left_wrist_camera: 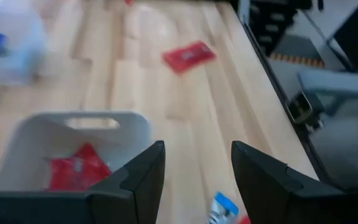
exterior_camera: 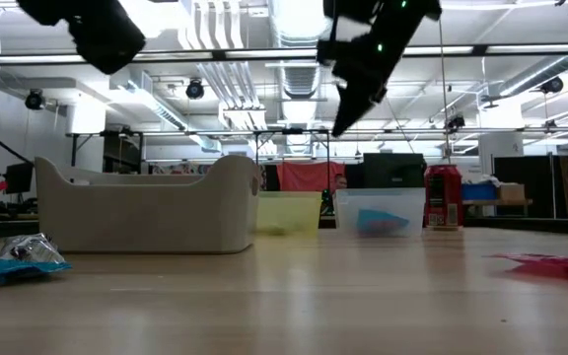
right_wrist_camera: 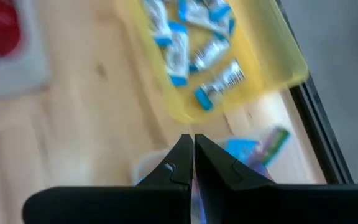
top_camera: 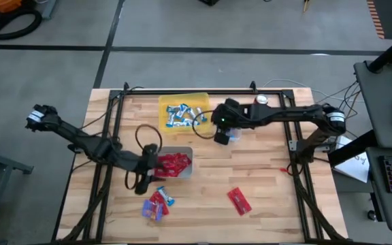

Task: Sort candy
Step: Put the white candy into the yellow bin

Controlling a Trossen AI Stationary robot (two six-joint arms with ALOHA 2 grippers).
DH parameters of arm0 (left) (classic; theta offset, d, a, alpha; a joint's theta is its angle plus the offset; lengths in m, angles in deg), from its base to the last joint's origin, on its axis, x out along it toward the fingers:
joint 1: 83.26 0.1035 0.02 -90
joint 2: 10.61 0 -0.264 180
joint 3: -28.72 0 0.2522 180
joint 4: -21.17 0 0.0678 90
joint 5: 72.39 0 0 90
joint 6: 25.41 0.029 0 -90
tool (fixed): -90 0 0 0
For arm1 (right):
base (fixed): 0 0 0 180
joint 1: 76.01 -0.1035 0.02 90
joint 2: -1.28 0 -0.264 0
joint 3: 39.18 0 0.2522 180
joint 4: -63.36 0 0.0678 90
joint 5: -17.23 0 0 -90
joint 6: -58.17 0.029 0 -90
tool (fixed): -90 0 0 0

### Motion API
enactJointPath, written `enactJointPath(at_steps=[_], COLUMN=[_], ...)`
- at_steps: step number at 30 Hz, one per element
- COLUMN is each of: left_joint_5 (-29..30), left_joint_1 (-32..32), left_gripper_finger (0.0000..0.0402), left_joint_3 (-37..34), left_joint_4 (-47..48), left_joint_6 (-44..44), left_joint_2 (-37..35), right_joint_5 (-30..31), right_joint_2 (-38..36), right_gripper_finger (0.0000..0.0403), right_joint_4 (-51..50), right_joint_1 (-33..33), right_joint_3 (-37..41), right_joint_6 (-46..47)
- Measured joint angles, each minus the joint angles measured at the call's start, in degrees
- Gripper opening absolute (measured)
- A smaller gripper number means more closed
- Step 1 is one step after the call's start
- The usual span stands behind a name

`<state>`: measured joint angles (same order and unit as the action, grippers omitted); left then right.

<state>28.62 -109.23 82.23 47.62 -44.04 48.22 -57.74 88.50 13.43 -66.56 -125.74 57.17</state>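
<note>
Blue-and-silver bars (top_camera: 182,114) lie in a yellow bin (top_camera: 199,99). Red packets (top_camera: 172,163) fill a grey bin (top_camera: 186,151). Loose on the table lie a mixed pile of candy (top_camera: 156,204) near the front edge and one red packet (top_camera: 239,201). My left gripper (top_camera: 143,180) is open and hovers at the grey bin's near left corner, above the pile. In the left wrist view, the left gripper (left_wrist_camera: 197,171) has the bin wall (left_wrist_camera: 104,124) beside it. My right gripper (right_wrist_camera: 192,146) is shut and raised over a clear bin (right_wrist_camera: 145,167) holding a blue-purple packet (right_wrist_camera: 253,149).
A red soda can (exterior_camera: 444,197) stands at the table's far side to the right of the clear bin (exterior_camera: 378,212). A small red scrap (top_camera: 283,169) lies toward the right edge. Black frame rails (top_camera: 298,184) run along both sides. Bare wood lies between the bins and the front edge.
</note>
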Motion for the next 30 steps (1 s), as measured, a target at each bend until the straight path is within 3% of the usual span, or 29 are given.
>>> enactJointPath(at_steps=[13, 17, 24, 30], left_joint_5=[0.1, 0.1, 2.0, 1.3], left_joint_1=[-8.0, -9.7, -10.8, -10.9], left_gripper_finger=[0.0168, 0.0167, 0.0157, 0.0152], left_joint_3=[0.5, 5.2, 15.1, 18.5], left_joint_4=[0.6, 2.0, 14.0, 18.0], left_joint_6=[-0.1, -0.3, 2.3, 3.7], left_joint_2=[11.8, 17.5, 27.2, 33.6], right_joint_5=[0.0, 0.0, 0.0, 0.1], right_joint_2=[-3.4, -3.7, -3.8, -3.8], right_gripper_finger=[0.0009, 0.0009, 0.0009, 0.0009], right_joint_4=[3.9, 4.1, 4.0, 3.9], right_joint_1=[-12.2, -14.3, -16.6, -18.1], right_joint_3=[0.0, 0.0, 0.0, 0.0], right_joint_6=[1.4, 1.9, 2.5, 2.5])
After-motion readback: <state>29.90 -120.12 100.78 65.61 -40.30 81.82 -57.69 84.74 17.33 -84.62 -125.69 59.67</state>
